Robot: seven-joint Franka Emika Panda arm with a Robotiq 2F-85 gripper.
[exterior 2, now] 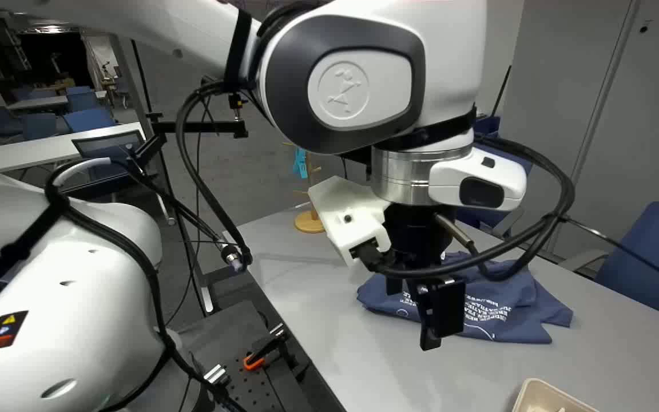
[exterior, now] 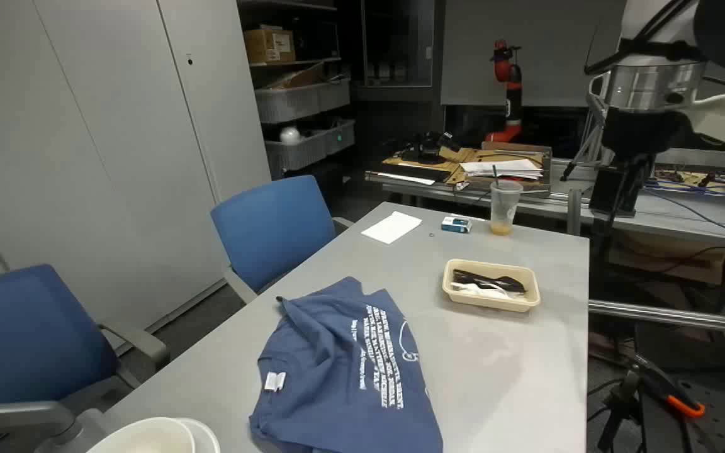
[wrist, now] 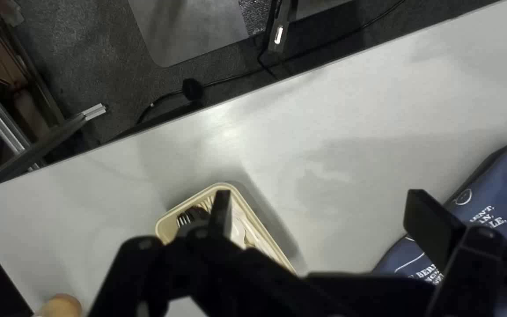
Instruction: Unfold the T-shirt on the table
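In an exterior view, the table (exterior: pixel 507 384) is spanning the lower middle, presumably giving me unfolding room. The T-shirt (exterior: pixel 334 365) is lying folded at lower centre. Low in the wrist view, my gripper (wrist: pixel 321 204) is hanging, jaws spread and empty, likely for pinching fabric.

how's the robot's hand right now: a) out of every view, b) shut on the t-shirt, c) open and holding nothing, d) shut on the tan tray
c: the wrist view shows the hand with its two fingers spread wide and nothing gripped between them, while the T-shirt lies on the table.
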